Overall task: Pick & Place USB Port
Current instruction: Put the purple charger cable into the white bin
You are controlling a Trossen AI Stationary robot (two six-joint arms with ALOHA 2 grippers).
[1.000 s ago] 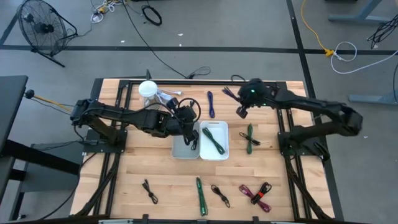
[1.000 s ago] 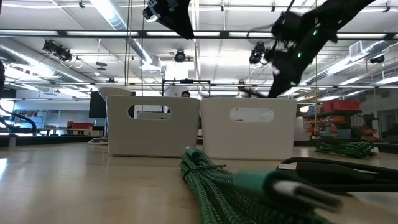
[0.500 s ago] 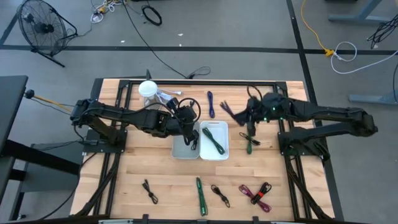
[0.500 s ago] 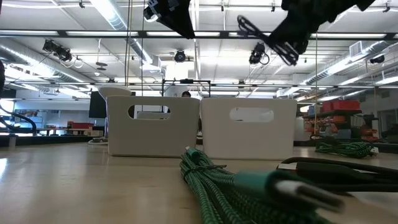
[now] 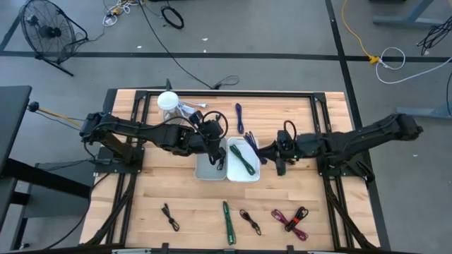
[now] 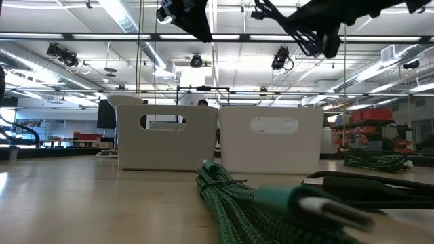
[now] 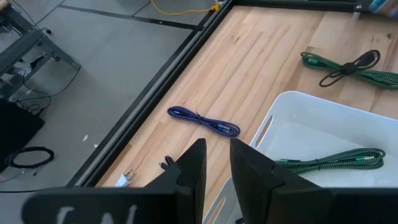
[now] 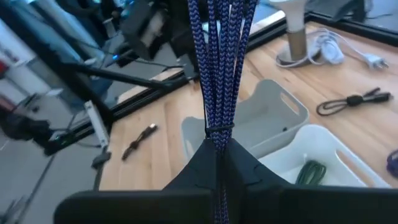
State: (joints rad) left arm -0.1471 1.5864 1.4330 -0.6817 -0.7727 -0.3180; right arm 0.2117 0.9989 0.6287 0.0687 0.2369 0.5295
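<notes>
High view: your right gripper (image 5: 267, 150) is carrying a bundled blue cable (image 5: 253, 142), jaws clamped on it, centre frame beside the white bin (image 5: 244, 171). Left gripper (image 5: 215, 144), jaws narrow and empty, is hovering nearby; the dangling loops are well above the rim.

A bundled dark-blue braided USB cable (image 8: 217, 68) hangs above the white bin's (image 5: 251, 174) right edge.
</notes>
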